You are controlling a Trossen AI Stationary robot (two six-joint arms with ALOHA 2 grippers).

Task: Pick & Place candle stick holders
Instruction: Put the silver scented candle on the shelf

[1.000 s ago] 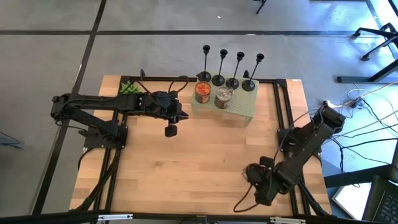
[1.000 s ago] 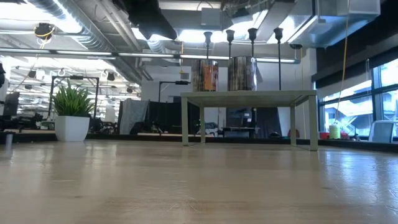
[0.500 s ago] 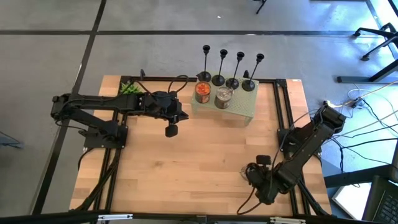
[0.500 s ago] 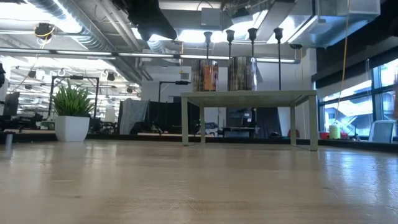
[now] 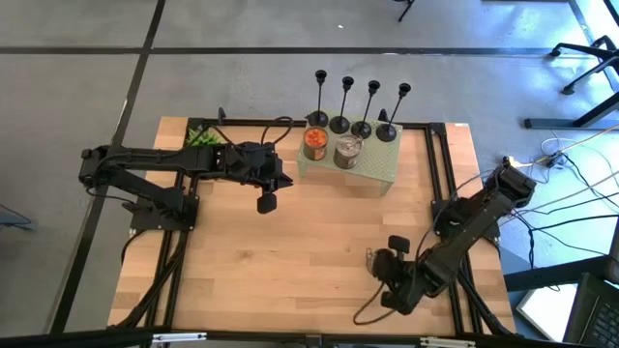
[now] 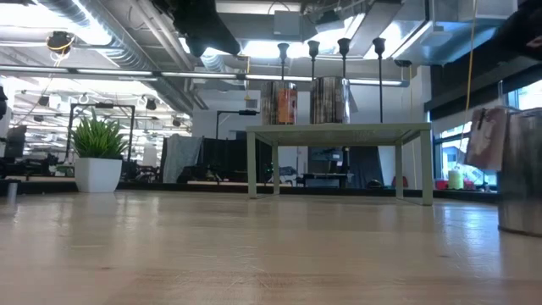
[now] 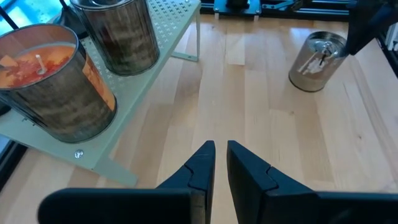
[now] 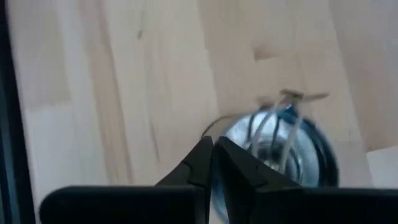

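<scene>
Black and slim, the four candle stick holders [image 5: 360, 106] are seen in a row along the far edge of a pale green perforated shelf [image 5: 372, 172], which is set at the far side of the wooden table [image 5: 290, 261]. In the low view their cup tops [image 6: 343, 44] are dark against bright ceiling lights, and the lower parts of all but the rightmost are hidden behind the two tins in front of them. An orange candle tin [image 7: 53, 87] and a dark patterned tin [image 7: 121, 34] are placed on the shelf; the patterned tin is cut off by the picture's edge in the left wrist view. No writing can be read on either tin.

The left gripper [image 7: 220, 155] is held well above the table beside the shelf, its fingers [image 7: 202, 163] drawn almost together on nothing. The right gripper [image 8: 214, 155] is poised at the near right of the table, just above a silver tin [image 7: 316, 53]; its fingers are pressed nearly together and the tin's thin wire seems to be clamped between them. The tin is blurred in the right wrist view, where a bent wire is made out on its lid. In the low view it is cut off at the picture's edge, and a pale tag [image 6: 484, 135] above it cannot be read. A potted plant [image 6: 99, 157] is seen on the table's far left corner.
</scene>
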